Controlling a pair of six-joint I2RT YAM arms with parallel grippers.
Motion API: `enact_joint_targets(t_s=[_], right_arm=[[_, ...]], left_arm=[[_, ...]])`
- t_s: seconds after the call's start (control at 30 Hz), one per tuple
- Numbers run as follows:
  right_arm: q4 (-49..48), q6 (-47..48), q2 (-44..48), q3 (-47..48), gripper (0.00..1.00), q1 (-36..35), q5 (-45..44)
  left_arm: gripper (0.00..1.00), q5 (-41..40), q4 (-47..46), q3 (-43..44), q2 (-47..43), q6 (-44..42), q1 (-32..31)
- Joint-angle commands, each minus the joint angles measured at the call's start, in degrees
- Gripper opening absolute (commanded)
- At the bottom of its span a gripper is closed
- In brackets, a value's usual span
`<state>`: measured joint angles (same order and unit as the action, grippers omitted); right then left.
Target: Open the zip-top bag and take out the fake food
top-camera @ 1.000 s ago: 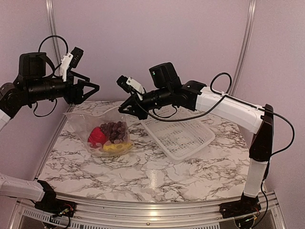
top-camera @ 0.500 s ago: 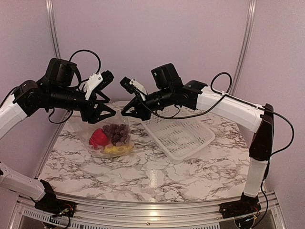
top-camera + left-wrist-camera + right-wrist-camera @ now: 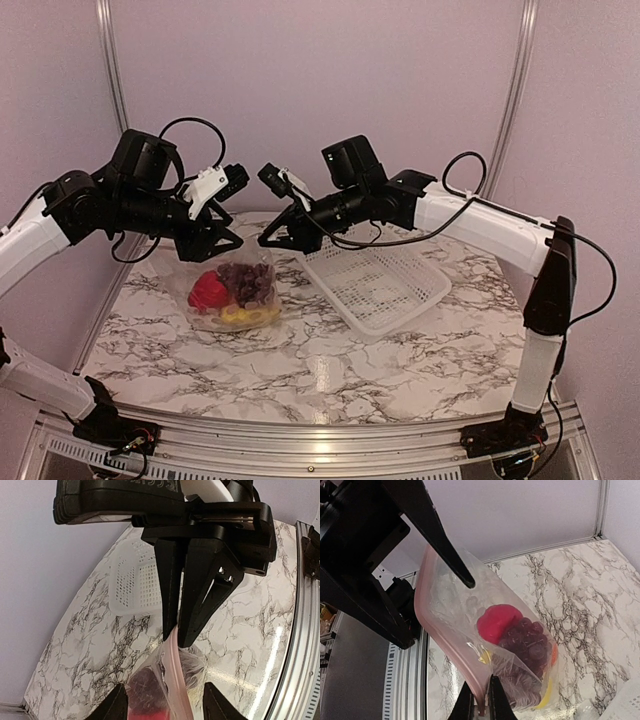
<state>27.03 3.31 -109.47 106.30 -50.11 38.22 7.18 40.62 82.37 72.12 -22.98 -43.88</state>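
Observation:
The clear zip-top bag (image 3: 236, 292) hangs by its pink zip strip (image 3: 445, 630), its bottom on the marble. Inside lies the fake food: a red piece (image 3: 497, 622), dark purple grapes (image 3: 525, 640), a yellow piece (image 3: 547, 692) and an orange sliver (image 3: 554, 652). My right gripper (image 3: 481, 700) is shut on one end of the strip. In the left wrist view the right gripper (image 3: 175, 637) pinches the strip from above. My left gripper (image 3: 165, 685) is open, its fingers straddling the strip without touching it. From above, the left gripper (image 3: 228, 240) faces the right gripper (image 3: 266, 240) just over the bag.
A white lattice basket (image 3: 380, 285) lies on the marble table (image 3: 330, 370) right of the bag, under the right arm. The metal rail (image 3: 300, 630) runs along the table's near edge. Purple walls close the back and sides.
My left arm has swung in from the far left to the bag's top, open jaws now around the strip. The bag has gathered narrower. The right gripper has barely moved.

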Motion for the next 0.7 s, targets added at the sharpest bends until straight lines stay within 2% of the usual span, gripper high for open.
enact_joint_targets(t_s=[0.0, 0.1, 0.23, 0.37, 0.4, 0.43, 0.47, 0.6, 0.67], right_arm=[[-0.83, -1.03, 3.68, -0.69, 0.0, 1.03, 2.38], [-0.9, -1.55, 4.0, -1.0, 0.0, 1.42, 3.66], [-1.34, -2.06, 3.96, -1.09, 0.0, 1.79, 6.05], [-2.86, -3.04, 4.38, -2.32, 0.0, 2.52, 8.63], [-3.26, -3.05, 4.74, -2.85, 0.03, 2.78, 8.97], [-3.8, -3.05, 5.35, -3.49, 0.1, 3.12, 9.13], [-4.78, -3.04, 5.97, -4.72, 0.19, 3.71, 9.11], [-10.67, -4.96, 10.41, -11.39, 0.49, 5.88, 8.06], [-13.36, -3.59, 12.89, -15.0, 0.55, 6.06, 6.37]], left_arm=[[0.45, -3.67, 0.3, -1.42, 1.11, -1.01, -0.17], [0.43, -3.82, 0.36, -1.08, 1.62, -1.62, -0.17], [0.34, -2.58, 0.08, -1.51, 1.72, -2.69, -0.22], [0.17, -2.62, -1.99, -2.31, 1.04, -2.93, -0.24], [0.11, -2.38, -2.81, -2.63, 0.55, -2.75, -0.13], [0.03, -1.8, -3.65, -2.99, 0.16, -2.65, -0.14], [0.0, -1.12, -4.14, -3.26, -0.25, -2.44, -0.13], [0.0, 3.67, -4.56, -3.21, -0.55, -0.63, 0.72], [0.0, 5.99, -4.6, -2.89, -0.15, 1.12, 1.62]])
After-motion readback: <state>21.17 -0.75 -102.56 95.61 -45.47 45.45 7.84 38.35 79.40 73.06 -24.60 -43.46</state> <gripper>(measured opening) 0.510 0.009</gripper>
